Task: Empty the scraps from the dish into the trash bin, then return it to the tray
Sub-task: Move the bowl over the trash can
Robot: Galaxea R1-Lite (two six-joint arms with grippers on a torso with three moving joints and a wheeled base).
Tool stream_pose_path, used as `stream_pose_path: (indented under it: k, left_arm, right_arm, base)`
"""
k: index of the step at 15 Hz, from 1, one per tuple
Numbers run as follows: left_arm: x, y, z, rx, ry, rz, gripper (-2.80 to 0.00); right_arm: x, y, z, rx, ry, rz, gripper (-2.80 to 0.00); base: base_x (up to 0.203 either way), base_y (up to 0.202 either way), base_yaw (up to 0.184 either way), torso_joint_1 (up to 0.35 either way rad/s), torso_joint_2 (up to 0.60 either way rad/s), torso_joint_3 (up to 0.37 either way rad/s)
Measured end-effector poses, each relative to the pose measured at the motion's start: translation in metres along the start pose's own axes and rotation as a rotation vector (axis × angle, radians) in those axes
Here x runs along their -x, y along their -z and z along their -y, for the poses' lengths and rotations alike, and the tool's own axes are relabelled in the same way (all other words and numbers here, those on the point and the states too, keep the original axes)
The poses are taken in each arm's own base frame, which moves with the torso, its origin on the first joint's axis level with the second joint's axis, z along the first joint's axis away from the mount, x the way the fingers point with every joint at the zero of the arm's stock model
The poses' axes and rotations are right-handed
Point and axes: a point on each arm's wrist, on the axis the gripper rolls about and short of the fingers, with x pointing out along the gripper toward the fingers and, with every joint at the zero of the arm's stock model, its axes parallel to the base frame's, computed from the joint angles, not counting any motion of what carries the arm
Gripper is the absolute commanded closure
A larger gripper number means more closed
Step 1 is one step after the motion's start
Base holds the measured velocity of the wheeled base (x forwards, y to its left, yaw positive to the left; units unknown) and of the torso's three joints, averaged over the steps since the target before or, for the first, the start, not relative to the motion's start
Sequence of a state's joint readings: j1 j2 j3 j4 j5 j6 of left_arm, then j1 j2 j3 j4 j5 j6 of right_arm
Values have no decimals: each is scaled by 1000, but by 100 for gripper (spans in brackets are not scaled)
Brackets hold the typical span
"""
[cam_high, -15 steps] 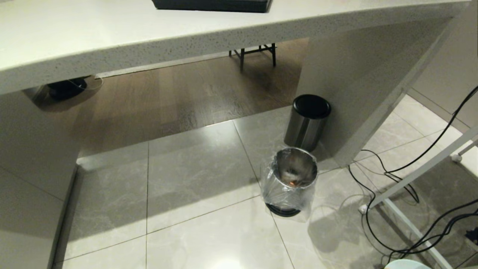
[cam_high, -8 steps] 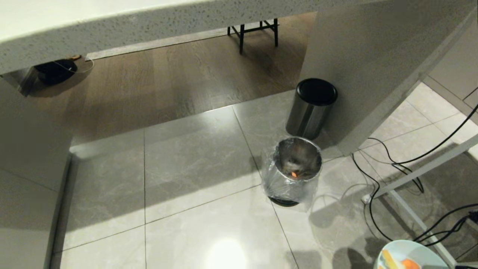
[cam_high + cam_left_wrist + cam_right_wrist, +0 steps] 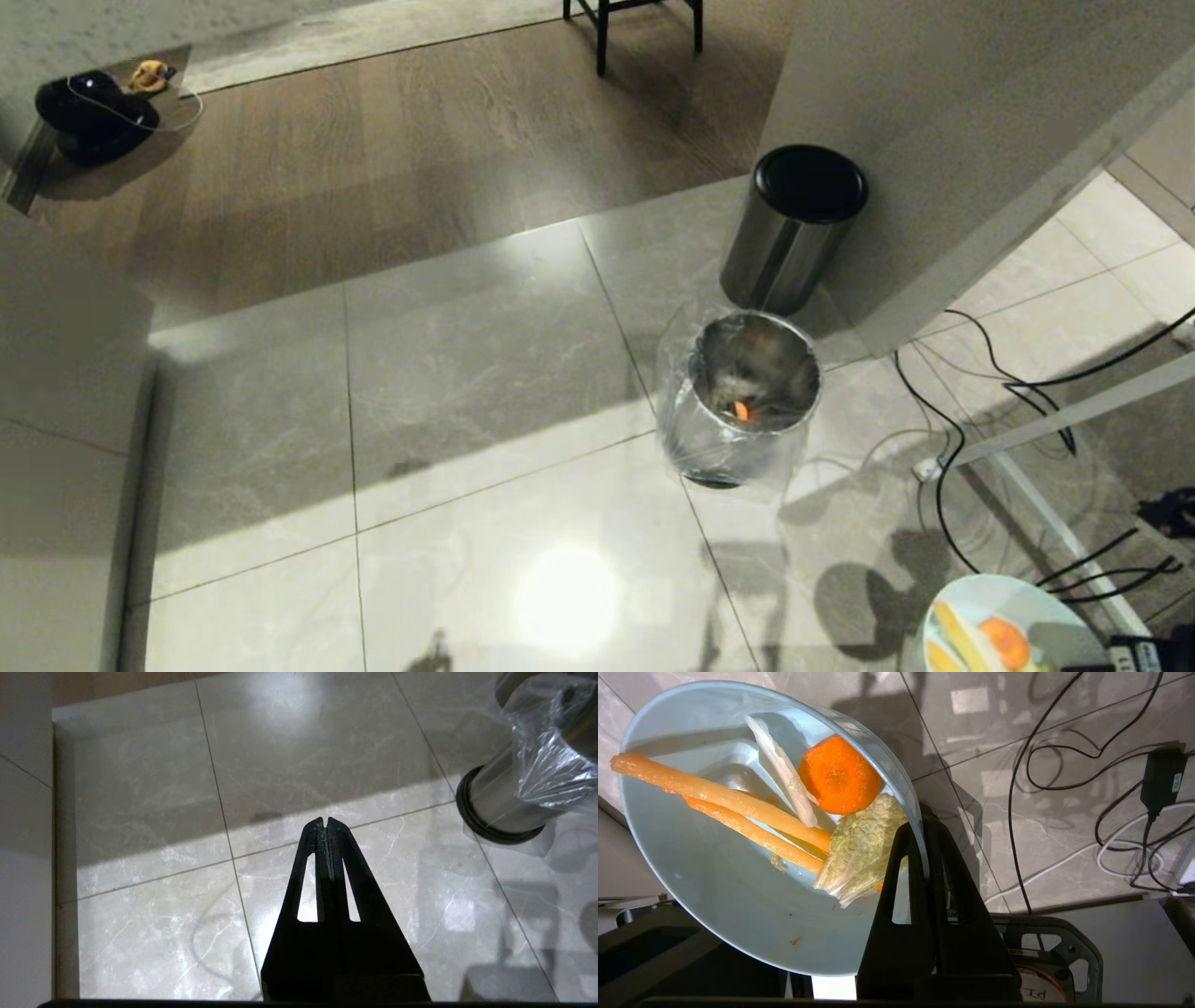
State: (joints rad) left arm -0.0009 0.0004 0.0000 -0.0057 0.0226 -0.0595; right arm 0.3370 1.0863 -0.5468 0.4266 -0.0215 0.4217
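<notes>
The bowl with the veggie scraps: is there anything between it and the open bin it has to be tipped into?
Nothing visible. The right gripper holds the bowl by its rim, off to the bin's near right. Only bare floor tiles lie between them. The cables lie right of that stretch, and the black-topped bin stands behind the open one.

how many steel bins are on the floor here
2. The trash bin with the clear bag liner stands open on the tiles. The black-topped bin stands just behind it, against the counter's side panel. Nothing suggests another, though the counter hides some floor.
</notes>
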Motion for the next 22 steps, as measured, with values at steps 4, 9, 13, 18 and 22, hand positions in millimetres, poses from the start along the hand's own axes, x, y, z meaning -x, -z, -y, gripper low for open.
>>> stream_pose_path:
  k: [4,9,13,18,22]
  left_arm:
    - [0,0,0,0,0,0,0]
    - [0,0,0,0,0,0,0]
    - [0,0,0,-2,0,0,0]
    - [0,0,0,-2,0,0,0]
    - [0,0,0,-2,0,0,0]
  right_arm:
    - [-6,-5,-2,2,4,-10,0]
    - [-11,-7,-3,4,12,-27,0]
    - [-12,-7,-3,5,14,-33,0]
    - [-12,-8,-4,5,14,-27,0]
    - [-13,-18,-7,-1,34,23,0]
  base:
    - [0,0,0,2,0,-200]
    - [0,0,0,3,3,-197]
    - [0,0,0,3,4,-197]
    - [0,0,0,2,1,-67]
    - [0,0,0,0,0,0]
